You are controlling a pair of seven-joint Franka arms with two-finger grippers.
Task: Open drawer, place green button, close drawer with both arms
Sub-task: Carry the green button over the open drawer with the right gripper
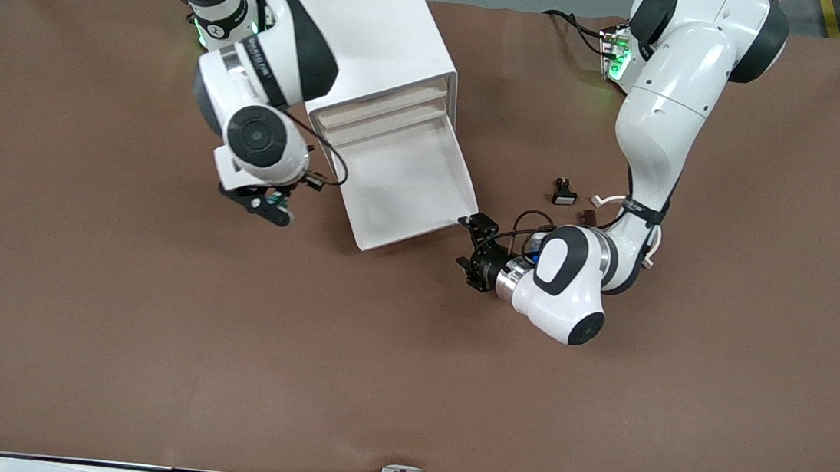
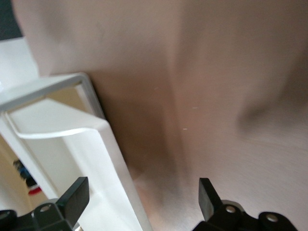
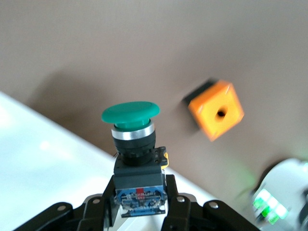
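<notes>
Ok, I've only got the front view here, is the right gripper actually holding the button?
Observer: Yes. The right wrist view shows the right gripper shut on the button, gripping its black-blue body with the green cap clear of the fingers.
Operator: Anything near it on the table?
Observer: An orange cube with a hole lies on the table close by.
Operator: And the left gripper?
Observer: The left gripper is open, with nothing between its fingers.
</notes>
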